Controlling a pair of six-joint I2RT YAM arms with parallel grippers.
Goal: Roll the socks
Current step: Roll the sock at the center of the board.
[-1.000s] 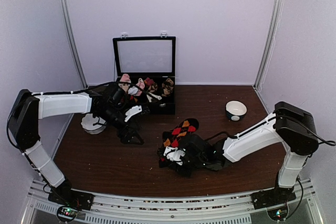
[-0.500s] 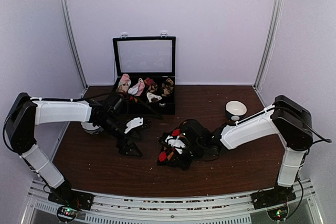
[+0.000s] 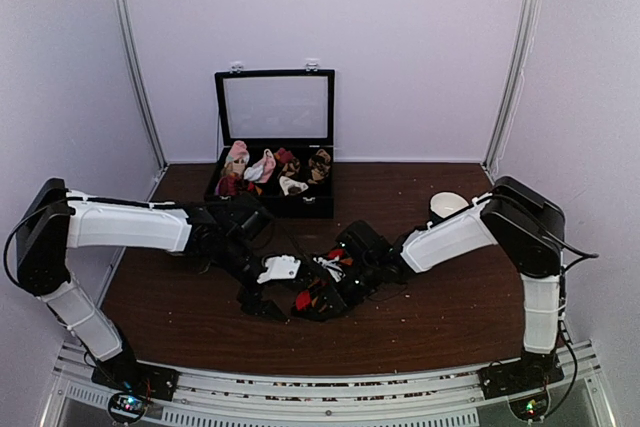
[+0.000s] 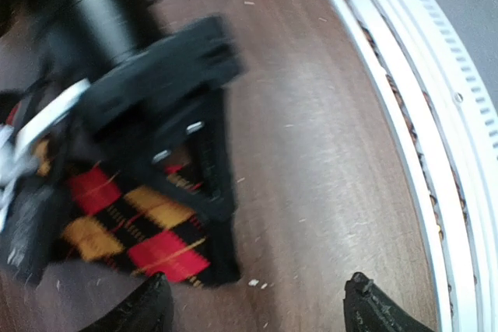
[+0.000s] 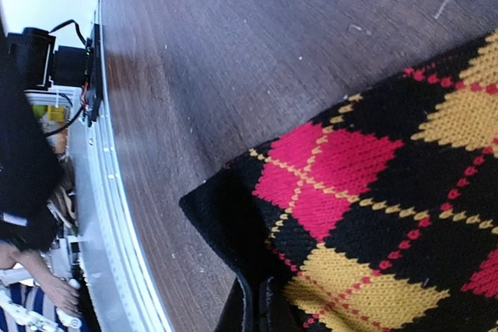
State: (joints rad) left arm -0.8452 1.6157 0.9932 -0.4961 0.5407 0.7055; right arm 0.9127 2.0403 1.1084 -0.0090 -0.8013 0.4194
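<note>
near edge: white slotted metal rail (image 4: 436,153) runs along the front of the dark brown wooden worktop (image 3: 200,317)
left jaws: wide open, nothing between the fingertips (image 4: 152,305); low over the worktop, just near-left of the sock and pointed at it
sock: black knit argyle sock with red and orange diamonds (image 4: 140,231), bunched on the worktop at centre-front, between the ends of the two arms
right jaws: closed tight on the sock's black edge; fabric folds up at the tips, rest of the sock lies on the worktop
right arm: white right arm (image 3: 450,237) reaches in from the right, down onto the sock
bowl: white bowl (image 3: 445,202), right rear, mostly hidden behind the right arm
box: black open box with an upright clear lid (image 3: 275,107) at the back; pink, white and mixed sock bundles (image 3: 262,167) inside
</note>
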